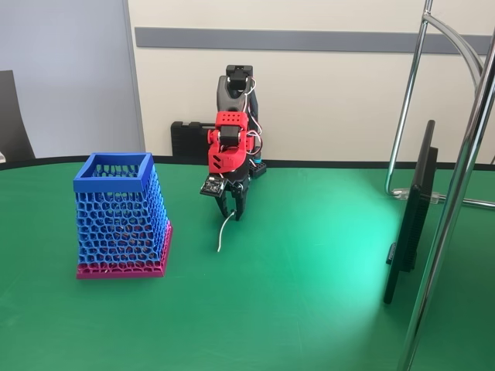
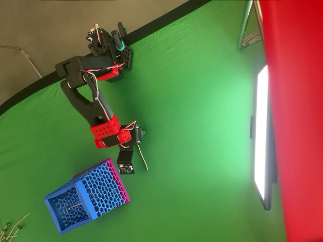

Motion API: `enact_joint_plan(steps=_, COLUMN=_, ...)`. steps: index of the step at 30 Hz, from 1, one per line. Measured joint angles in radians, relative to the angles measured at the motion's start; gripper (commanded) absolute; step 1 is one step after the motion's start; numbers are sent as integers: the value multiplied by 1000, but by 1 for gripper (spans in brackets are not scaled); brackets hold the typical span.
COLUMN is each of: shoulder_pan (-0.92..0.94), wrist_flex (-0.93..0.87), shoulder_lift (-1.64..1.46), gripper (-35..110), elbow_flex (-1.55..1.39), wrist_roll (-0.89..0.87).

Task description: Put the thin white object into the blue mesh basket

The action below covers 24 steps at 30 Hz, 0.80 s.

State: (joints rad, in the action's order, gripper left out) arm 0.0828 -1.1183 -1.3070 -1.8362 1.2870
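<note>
White and hair-thin, the slightly curved strand (image 1: pixel 224 230) lies at the black pincer (image 1: pixel 233 209), which is still open around its upper end. In the fixed view its long axis runs near-vertical, tip toward 6 o'clock, on the green cloth-covered desk (image 1: pixel 309 294). At 9 o'clock stands the blue mesh basket (image 1: pixel 120 216): tapered honeycomb walls, solid square rim, pink base.

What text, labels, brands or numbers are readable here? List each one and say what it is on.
None can be read.
The screen at the table's right side glows plain white in the overhead view; no writing shows on it.
The small dark board beside the pincer is too small to show any print.
The blue mesh basket and the thin white object bear no marks.
</note>
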Motion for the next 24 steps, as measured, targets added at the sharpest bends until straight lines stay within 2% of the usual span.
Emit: enact_joint_plan(steps=24, shoulder_pan=0, wrist_flex=2, shoulder_lift=0, gripper=1, elbow_flex=0, wrist_roll=-43)
